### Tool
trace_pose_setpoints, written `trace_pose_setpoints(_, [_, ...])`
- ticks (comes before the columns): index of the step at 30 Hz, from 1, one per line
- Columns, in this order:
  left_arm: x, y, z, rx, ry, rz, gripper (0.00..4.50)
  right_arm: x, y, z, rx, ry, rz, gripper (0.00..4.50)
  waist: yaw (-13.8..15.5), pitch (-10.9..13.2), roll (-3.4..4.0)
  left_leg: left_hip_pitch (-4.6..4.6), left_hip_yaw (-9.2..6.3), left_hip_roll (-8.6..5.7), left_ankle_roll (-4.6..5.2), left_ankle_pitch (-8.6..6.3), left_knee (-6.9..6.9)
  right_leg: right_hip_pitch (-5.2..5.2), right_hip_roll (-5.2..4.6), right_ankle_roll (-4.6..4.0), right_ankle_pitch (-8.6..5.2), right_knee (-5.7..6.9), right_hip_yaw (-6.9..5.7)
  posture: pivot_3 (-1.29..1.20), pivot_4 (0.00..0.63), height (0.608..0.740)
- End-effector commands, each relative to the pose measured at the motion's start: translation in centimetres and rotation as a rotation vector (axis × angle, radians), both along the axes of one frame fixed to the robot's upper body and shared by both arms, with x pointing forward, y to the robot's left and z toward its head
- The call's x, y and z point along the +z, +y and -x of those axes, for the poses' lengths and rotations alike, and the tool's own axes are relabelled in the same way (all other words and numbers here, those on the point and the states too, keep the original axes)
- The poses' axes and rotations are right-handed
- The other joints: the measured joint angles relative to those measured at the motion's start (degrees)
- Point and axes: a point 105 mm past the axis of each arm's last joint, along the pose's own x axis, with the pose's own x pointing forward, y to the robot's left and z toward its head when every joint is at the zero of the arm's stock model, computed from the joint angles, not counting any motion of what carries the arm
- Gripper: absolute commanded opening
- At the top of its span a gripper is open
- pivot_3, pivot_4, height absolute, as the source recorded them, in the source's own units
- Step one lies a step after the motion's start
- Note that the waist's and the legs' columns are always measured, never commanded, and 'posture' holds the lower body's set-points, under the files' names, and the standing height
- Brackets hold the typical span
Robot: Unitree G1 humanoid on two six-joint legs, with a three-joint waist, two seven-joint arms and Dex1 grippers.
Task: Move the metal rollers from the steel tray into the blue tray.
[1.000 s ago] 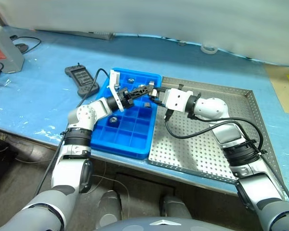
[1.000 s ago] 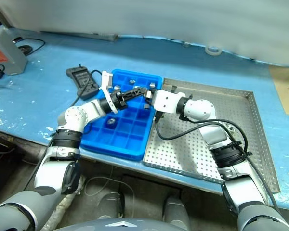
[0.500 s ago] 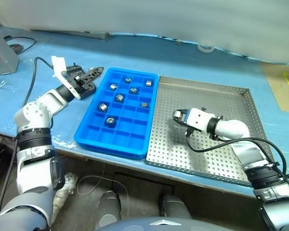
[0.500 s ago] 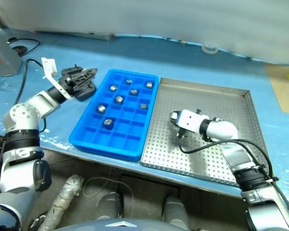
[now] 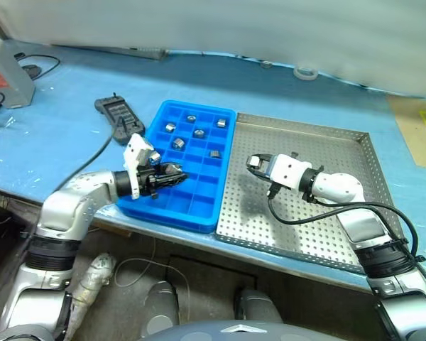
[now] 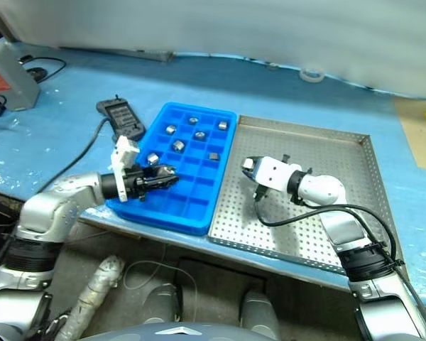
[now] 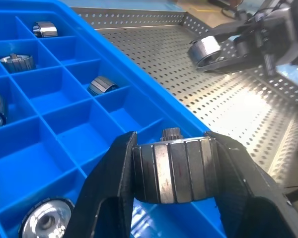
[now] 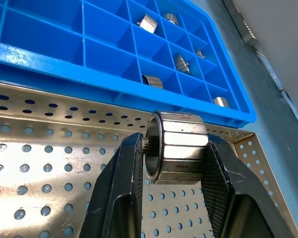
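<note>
L gripper [image 7: 171,171] pinches a roller [image 7: 174,168] over blue tray [image 5: 199,209] near cells | R gripper [image 8: 174,158] pinches second roller [image 8: 176,148] above steel tray [image 5: 326,227] | drop squarely into a likely-empty cell.

Two trays [image 5: 199,213], ten rollers [image 5: 175,143], two grippers [image 5: 176,177], one remote [image 5: 118,114]

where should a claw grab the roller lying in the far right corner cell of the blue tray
Judging by its pose, come straight down from above: the roller sits low inside a walled compartment of the blue tray, so a sideways approach looks blocked. Pinch across its outer faceted wall, as the left claw grips its own roller.
</note>
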Motion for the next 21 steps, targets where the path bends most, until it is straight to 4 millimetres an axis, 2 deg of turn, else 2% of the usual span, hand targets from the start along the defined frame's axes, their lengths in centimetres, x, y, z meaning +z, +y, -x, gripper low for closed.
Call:
trace_pose_setpoints(1, [1.5,-0.6,-2.5,0.079,-0.116,0.025,1.77,1.4,0.0,0.0,-0.002,-0.056,-0.017,1.24,0.0,0.0,-0.01,0.03,0.0,-0.01,-0.01,0.03,0.0,0.0,0.01,0.01,0.01,0.06,0.05,-0.03,0.15,0.74])
trace_pose_setpoints(4, [2.2,-1.2,-4.0,0.132,-0.161,0.049,1.77,1.3,0.0,0.1,-0.007,-0.055,-0.017,1.24,0.0,0.0,-0.03,0.01,-0.01,-0.03,0.01,0.14,0.0,-0.04,0.02,0.1,0.07,0.21,0.15,-0.04,0.15,0.74])
trace_pose_setpoints(8, [2.9,-2.2,-4.8,0.133,-0.17,0.079,1.77,1.2,-0.1,0.3,-0.013,-0.057,-0.016,1.24,-0.1,0.0,-0.04,0.01,0.02,-0.09,0.02,0.14,0.02,-0.08,0.02,0.12,0.07,0.23,0.2,-0.05,0.15,0.74])
trace_pose_setpoints(11, [1.6,-2.1,-4.6,0.113,-0.157,0.013,1.77,1.2,-0.2,0.4,-0.023,-0.056,-0.017,1.24,-0.2,0.0,-0.05,0.01,0.02,-0.13,0.02,0.14,0.02,-0.14,0.03,0.13,0.08,0.26,0.21,-0.06,0.15,0.74])
trace_pose_setpoints(15, [1.1,-0.9,-4.6,0.141,-0.144,0.0,1.77,0.9,-0.4,0.7,-0.037,-0.05,-0.022,1.24,-0.2,0.0,-0.05,0.0,0.02,-0.14,0.01,0.13,-0.09,-0.2,0.05,0.14,0.08,0.25,0.2,-0.08,0.15,0.74])
trace_pose_setpoints(18, [-0.2,-0.1,-4.6,0.165,-0.125,-0.053,1.77,0.8,-0.4,0.8,-0.047,-0.046,-0.026,1.24,-0.1,0.0,-0.04,-0.01,0.02,-0.15,0.01,0.13,-0.07,-0.19,0.03,0.14,0.08,0.25,0.2,-0.08,0.15,0.74])
trace_pose_setpoints(21, [-1.3,-0.2,-4.6,0.164,-0.115,-0.091,1.77,0.8,-0.3,0.7,-0.047,-0.045,-0.027,1.24,-0.1,0.0,-0.04,0.0,0.02,-0.13,0.01,0.13,-0.06,-0.15,0.02,0.13,0.08,0.24,0.21,-0.08,0.15,0.74])
